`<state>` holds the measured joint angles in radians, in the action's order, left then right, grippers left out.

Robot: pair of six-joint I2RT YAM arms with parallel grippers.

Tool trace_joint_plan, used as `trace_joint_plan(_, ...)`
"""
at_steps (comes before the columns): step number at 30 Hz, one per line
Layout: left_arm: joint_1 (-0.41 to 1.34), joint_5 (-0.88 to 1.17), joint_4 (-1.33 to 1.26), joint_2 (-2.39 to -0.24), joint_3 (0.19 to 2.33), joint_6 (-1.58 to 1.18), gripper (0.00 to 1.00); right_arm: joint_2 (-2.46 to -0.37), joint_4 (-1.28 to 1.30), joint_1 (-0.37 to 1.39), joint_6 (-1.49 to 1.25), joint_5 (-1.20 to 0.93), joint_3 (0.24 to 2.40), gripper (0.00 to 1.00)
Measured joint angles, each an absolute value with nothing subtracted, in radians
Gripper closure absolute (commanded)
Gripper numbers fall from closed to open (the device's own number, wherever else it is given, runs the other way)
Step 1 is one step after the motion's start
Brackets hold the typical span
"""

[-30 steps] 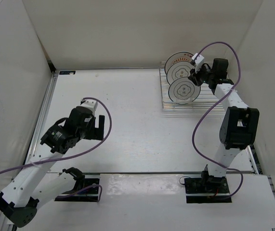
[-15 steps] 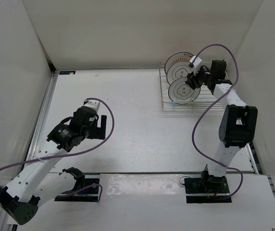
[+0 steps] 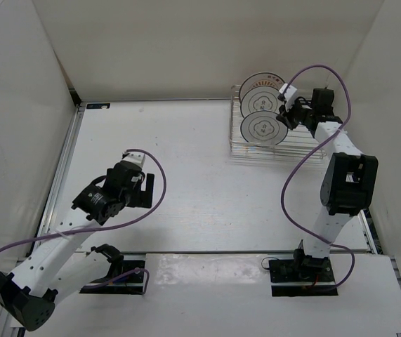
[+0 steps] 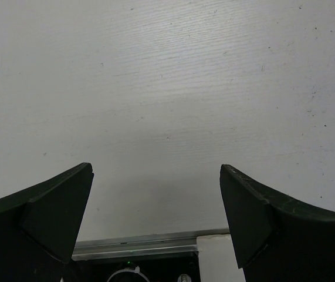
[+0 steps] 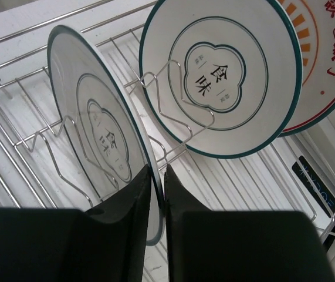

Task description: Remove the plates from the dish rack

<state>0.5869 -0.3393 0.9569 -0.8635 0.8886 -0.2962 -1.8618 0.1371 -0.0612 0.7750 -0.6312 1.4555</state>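
Observation:
Three white plates with dark rims stand upright in the silver wire dish rack (image 3: 305, 144) at the far right of the table. The front plate (image 3: 260, 128) and middle plate (image 3: 263, 103) carry a ring marking; the back plate (image 3: 259, 79) has orange-red rays. My right gripper (image 3: 284, 116) is shut on the right rim of the front plate. In the right wrist view the fingers (image 5: 157, 170) pinch that plate's rim (image 5: 97, 135), with the middle plate (image 5: 220, 82) and back plate (image 5: 325, 59) behind it. My left gripper (image 3: 146, 189) is open and empty over bare table (image 4: 155, 200).
White walls close the table on the left, back and right; the rack stands near the right wall. A metal rail (image 4: 138, 245) runs along the table's near edge below the left gripper. The right arm's purple cable (image 3: 288, 189) loops over the table.
The rack with its plates has shifted a little left and toward the back wall. The left gripper has drifted slightly nearer.

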Motion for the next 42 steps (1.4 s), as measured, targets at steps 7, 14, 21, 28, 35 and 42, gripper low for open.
trace_joint_plan(7, 0.536, -0.325, 0.955, -0.878, 0.881, -0.296, 0.00, -1.846, 0.197, -0.062, 0.802, -0.638, 1.459, 1.00)
trace_joint_plan(14, 0.519, -0.310, 0.946, -0.877, 0.871, -0.297, 0.00, -1.806, 0.223, -0.060, 0.832, -0.635, 1.428, 1.00)
trace_joint_plan(21, 0.506, -0.298, 0.941, -0.876, 0.860, -0.297, 0.00, -1.779, 0.241, -0.059, 0.819, -0.652, 1.408, 1.00)
trace_joint_plan(28, 0.505, -0.294, 0.940, -0.875, 0.857, -0.297, 0.00, -1.779, 0.240, -0.059, 0.793, -0.659, 1.401, 1.00)
trace_joint_plan(35, 0.498, -0.287, 0.938, -0.875, 0.852, -0.301, 0.00, -1.763, 0.160, -0.052, 0.711, -0.602, 1.340, 1.00)
trace_joint_plan(42, 0.496, -0.284, 0.937, -0.871, 0.838, -0.305, 0.00, -1.684, 0.096, -0.044, 0.603, -0.476, 1.327, 1.00)
